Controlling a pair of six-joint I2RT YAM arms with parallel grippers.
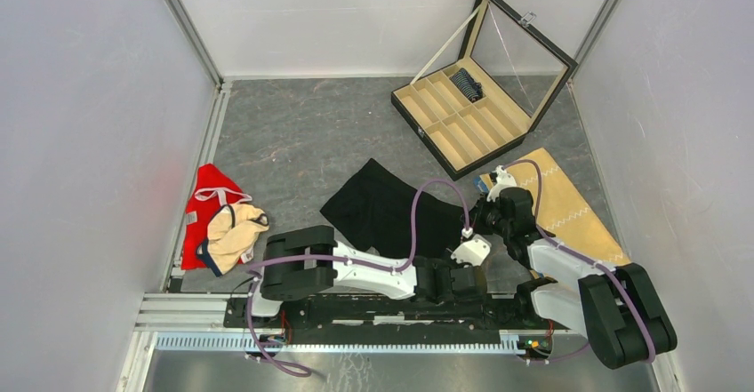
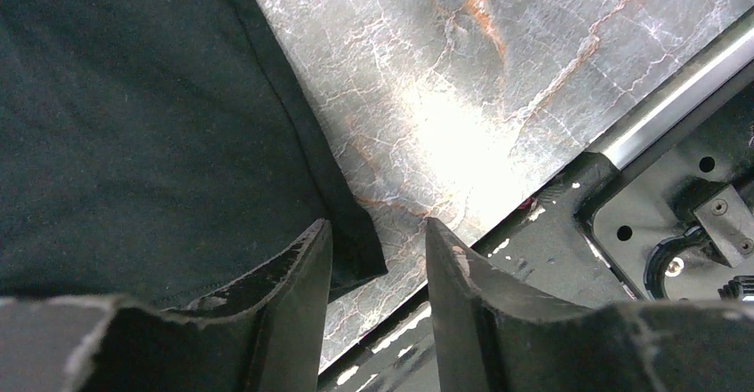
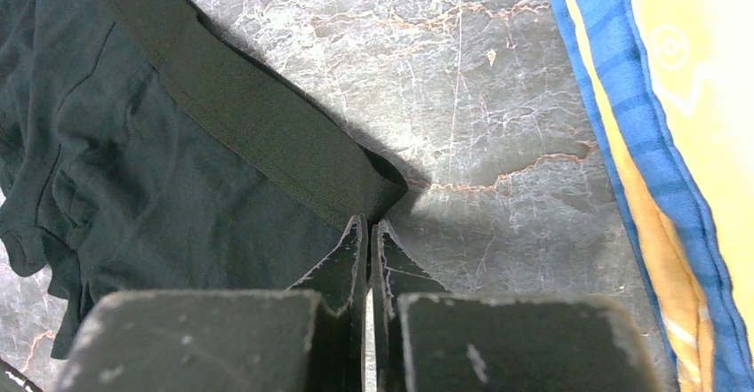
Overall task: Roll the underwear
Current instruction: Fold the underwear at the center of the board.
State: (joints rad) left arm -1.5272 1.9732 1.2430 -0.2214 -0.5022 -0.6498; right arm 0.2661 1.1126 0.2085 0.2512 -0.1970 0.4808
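Item: black underwear [image 1: 382, 205], lying flat and unrolled at the centre of the table [image 1: 302, 134]; rolling apparently not yet begun.
Left gripper [image 2: 378, 232]: jaws standing apart, straddling the near hem corner.
Right gripper [image 3: 368, 223]: fingers pressing together at the waistband's right corner; whether fabric is pinched, cannot tell.
Dark striped roll [image 1: 465, 84]: sitting in a far compartment of the open box [image 1: 455, 143], seemingly finished.
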